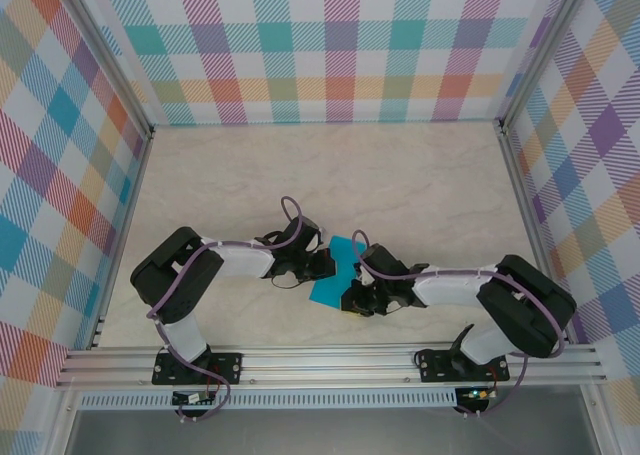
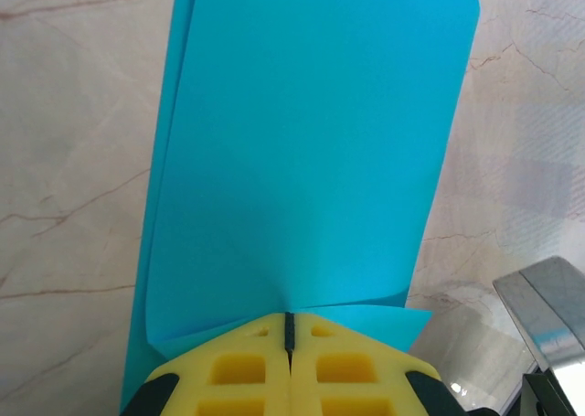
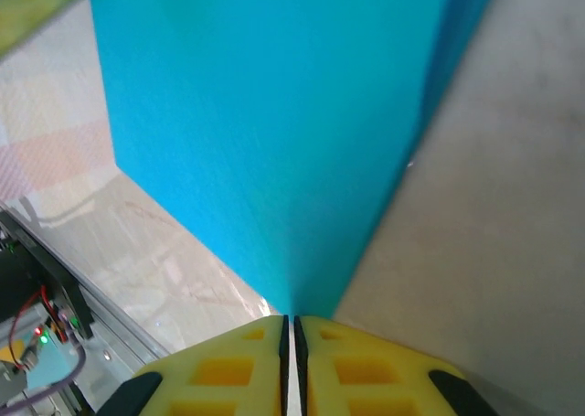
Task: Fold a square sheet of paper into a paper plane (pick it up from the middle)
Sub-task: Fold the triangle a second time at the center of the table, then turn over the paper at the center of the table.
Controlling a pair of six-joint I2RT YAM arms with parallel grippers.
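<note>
The square sheet of paper (image 1: pixel 334 271), teal-blue, lies between both grippers on the table near its front middle. In the left wrist view the sheet (image 2: pixel 302 151) is bent over into two layers with a rounded far corner. My left gripper (image 2: pixel 290 323) is shut on its near edge, yellow pads pressed together. In the right wrist view the sheet (image 3: pixel 274 133) rises as a folded wedge, and my right gripper (image 3: pixel 292 325) is slightly open at its tip, with a thin slit between the pads. From above, the left gripper (image 1: pixel 320 265) and right gripper (image 1: pixel 352 297) meet at the sheet. The paper plane is out of view.
Beige marble tabletop (image 1: pixel 330 175) stretches behind the arms. Plaid walls enclose it on three sides. An aluminium rail (image 1: pixel 330 360) runs along the front edge. A shiny metal piece (image 2: pixel 548 311) lies at the lower right of the left wrist view.
</note>
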